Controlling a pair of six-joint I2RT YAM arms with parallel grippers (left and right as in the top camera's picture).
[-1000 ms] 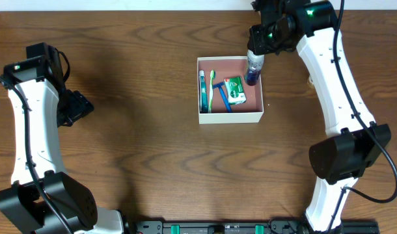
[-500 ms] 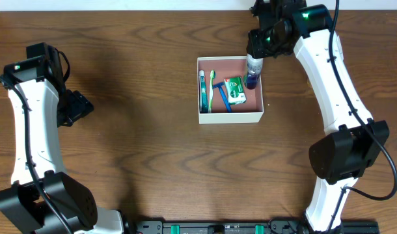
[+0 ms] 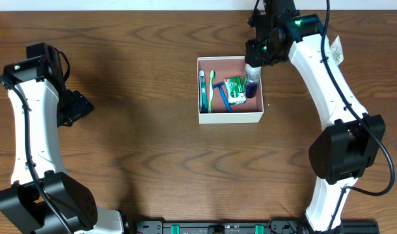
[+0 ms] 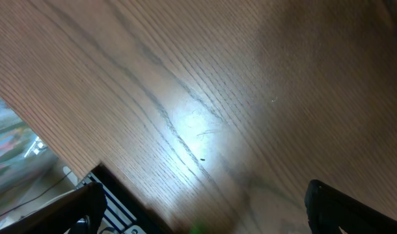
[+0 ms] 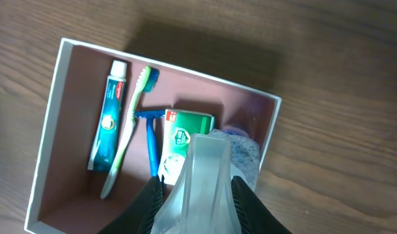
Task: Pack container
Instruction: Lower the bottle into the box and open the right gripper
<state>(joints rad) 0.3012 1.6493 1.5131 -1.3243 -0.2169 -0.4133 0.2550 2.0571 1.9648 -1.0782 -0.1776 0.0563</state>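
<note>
From my station I see the container on the wooden table, right of the middle and toward the far edge, a square white box with a dusty pink inside and no lid. In it, 4 things lie flat. A toothpaste tube lies along the left wall, and a green toothbrush lies just beside it. Next to the right come a blue razor and a green packet, with the razor's handle running beside the packet's left edge. The right gripper hangs over the far right corner of the box, its jaws pinching a clear bottle with dark blue liquid in its lower part. That lower end is down inside the corner, beside the green packet. I cannot tell whether it touches the box floor. The right wrist camera shows the same from above. The bottle sits between the 2 dark fingers of the gripper, and beyond them lies the pink floor of the container. On that floor are the toothpaste tube, toothbrush, razor and packet. The left gripper is well apart from the box, over bare wood at the left side of the table. Its wrist camera shows the left gripper with its jaws spread wide. Only the dark fingertips show at the lower corners, with mostly wood grain between them.
</note>
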